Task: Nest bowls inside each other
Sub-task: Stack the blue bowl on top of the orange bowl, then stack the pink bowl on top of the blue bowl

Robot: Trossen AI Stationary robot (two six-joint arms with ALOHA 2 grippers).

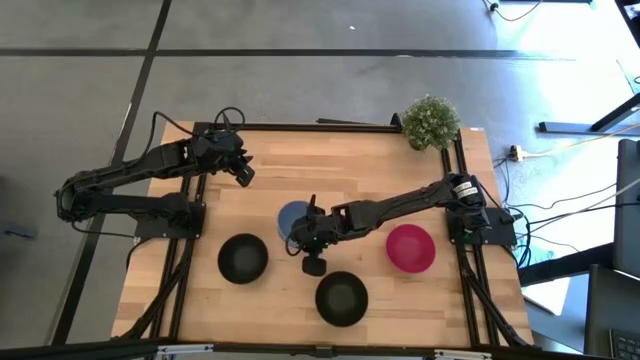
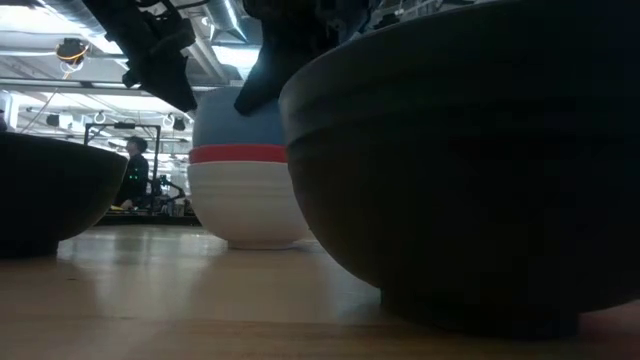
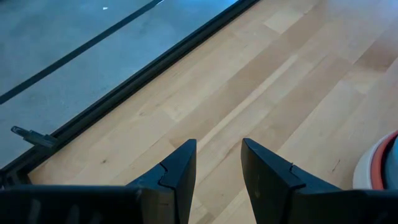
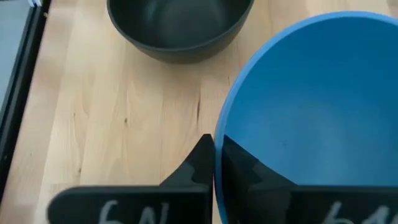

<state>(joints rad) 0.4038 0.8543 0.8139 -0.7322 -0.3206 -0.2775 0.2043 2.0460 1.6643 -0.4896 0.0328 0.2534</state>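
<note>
Right gripper (image 4: 214, 163) is clamped on the rim of the blue bowl (image 4: 311, 112), one finger inside, one outside, apparently seating it in the stack. Blue sits in red (image 2: 238, 153), red in white (image 2: 245, 205), mid-table. A black bowl (image 4: 179, 25) lies beyond the jaws. Left gripper (image 3: 216, 171) waits with jaws apart over bare wood.

No legible text or labels except on the right arm.
</note>
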